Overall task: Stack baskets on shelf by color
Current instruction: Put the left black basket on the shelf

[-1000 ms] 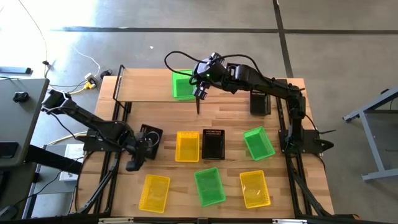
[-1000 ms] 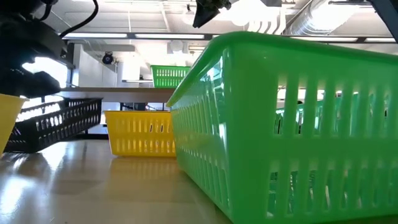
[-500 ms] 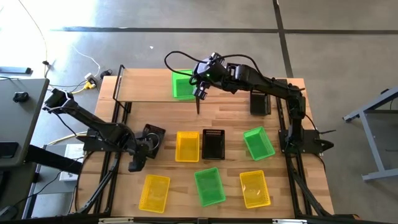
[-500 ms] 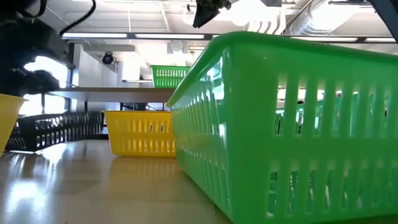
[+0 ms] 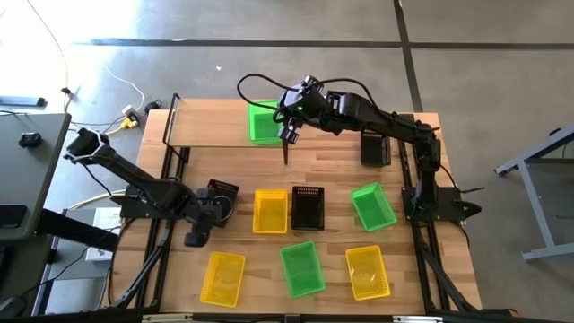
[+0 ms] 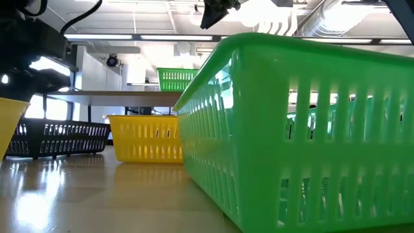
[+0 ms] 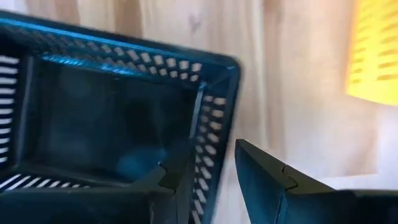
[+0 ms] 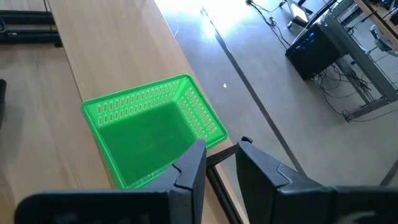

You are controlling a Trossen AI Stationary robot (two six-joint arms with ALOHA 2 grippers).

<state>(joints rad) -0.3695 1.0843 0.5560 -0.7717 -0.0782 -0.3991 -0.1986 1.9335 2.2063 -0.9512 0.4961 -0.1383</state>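
Note:
My left gripper [image 5: 213,205] [image 7: 208,171] is at the table's left, shut on a black basket [image 5: 221,192] [image 6: 58,137] that sits level on the tabletop. My right gripper [image 5: 288,142] [image 8: 221,165] hangs above the shelf [image 5: 211,126] next to a green basket [image 5: 263,123] [image 8: 149,134] standing on the shelf left of its middle. Its fingers are a little apart with nothing between them. Across the table rest a yellow basket [image 5: 269,211], a black one [image 5: 308,208] and a green one [image 5: 372,206]. My left gripper pinches one wall of the black basket [image 7: 208,140] at its rim. One finger [image 7: 180,180] is inside the basket and the other [image 7: 267,180] outside. The fingers come steeply from above, slanting in from the table's left. The basket looks level with its bottom on the table.
Near the front edge lie a yellow basket [image 5: 222,276], a green one [image 5: 301,269] [image 6: 304,129] and another yellow one [image 5: 367,272]. A further black basket [image 5: 375,148] sits at the far right by the right arm. Bare wood lies between the shelf and the middle row.
My left gripper has tipped and rolled while staying in place, still shut on the black basket. The basket, earlier tilted with one end raised, has come down level onto the table.

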